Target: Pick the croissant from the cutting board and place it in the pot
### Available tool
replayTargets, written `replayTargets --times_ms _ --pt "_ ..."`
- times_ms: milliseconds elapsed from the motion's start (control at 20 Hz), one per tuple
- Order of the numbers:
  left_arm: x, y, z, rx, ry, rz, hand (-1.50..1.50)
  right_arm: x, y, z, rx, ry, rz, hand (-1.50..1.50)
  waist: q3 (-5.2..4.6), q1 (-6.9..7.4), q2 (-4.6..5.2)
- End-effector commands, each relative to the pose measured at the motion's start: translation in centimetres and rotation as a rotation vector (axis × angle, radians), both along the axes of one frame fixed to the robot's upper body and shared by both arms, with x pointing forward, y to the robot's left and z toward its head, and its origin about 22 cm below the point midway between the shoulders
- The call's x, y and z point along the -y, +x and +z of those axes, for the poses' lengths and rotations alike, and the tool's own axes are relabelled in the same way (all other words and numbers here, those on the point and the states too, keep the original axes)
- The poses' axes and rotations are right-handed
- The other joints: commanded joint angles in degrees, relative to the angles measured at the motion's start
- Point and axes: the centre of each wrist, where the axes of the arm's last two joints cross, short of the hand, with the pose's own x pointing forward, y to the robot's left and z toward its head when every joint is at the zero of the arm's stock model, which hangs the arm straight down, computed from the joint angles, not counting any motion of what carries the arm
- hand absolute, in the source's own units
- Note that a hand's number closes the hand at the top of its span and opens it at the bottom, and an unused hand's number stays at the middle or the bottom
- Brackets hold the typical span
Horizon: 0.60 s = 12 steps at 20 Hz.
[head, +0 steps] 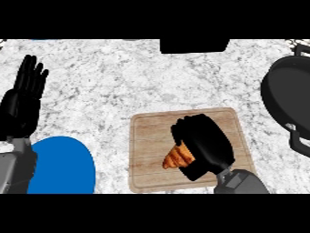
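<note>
Closing on the croissant, right robot hand over the cutting board

My right robot hand (204, 145) sits low over the wooden cutting board (150, 132), covering most of the croissant (177, 158), whose orange end shows at the hand's left edge; from above I cannot tell whether the fingers have curled round it or only lie across it. I'd want the pastry seated between thumb and fingers across its thick middle before lifting, since a hold on the tapered tip would likely let it pivot. Then a straight rise clear of the board, and a carry right and away to the black pot (298, 98), well apart at the far right of the marble surface (117, 82), coming in above its rim and near handle. My left robot hand (22, 102) rests open, fingers up, at the left edge above the blue plate (67, 166)
</note>
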Motion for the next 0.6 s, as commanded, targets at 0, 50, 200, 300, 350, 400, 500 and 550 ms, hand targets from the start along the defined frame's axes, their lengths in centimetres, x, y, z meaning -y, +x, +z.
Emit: replayTargets --times_ms 0,50,200,300,350,400,500,550 --pt "-0.2 0.1 0.1 -0.003 0.015 0.013 0.0 0.3 -0.5 3.3 0.152 0.135 -0.369 1.5 -0.13 -0.17 -0.26" --pt "0.3 -0.2 -0.6 -0.005 -0.008 -0.004 0.0 0.2 -0.7 3.1 0.183 0.167 -0.436 1.5 -0.1 0.81 0.11" --pt "0.0 0.0 0.6 0.004 -0.014 -0.019 0.0 0.7 -1.4 6.4 0.325 0.268 -0.578 1.5 -0.09 1.47 0.11" --pt "1.0 0.9 1.3 0.027 -0.005 -0.013 0.0 0.3 -1.4 7.5 0.397 0.287 -0.655 1.5 -0.08 1.71 0.51" --pt "0.5 0.5 1.2 0.008 -0.011 -0.029 0.0 1.0 -1.8 8.0 0.443 0.301 -0.696 1.5 -0.08 1.87 0.45" --pt "0.8 -0.6 1.2 0.013 -0.008 -0.033 0.0 2.0 -1.1 9.0 0.485 0.273 -0.737 1.5 -0.07 2.53 0.39" --pt "0.5 -1.1 0.4 0.016 -0.008 -0.035 0.0 3.7 -2.1 9.5 0.509 0.277 -0.786 1.5 -0.07 2.49 0.57" --pt "2.1 0.0 1.0 0.009 0.002 -0.042 0.0 3.9 -3.4 10.5 0.516 0.301 -0.793 1.5 -0.06 2.04 0.59"
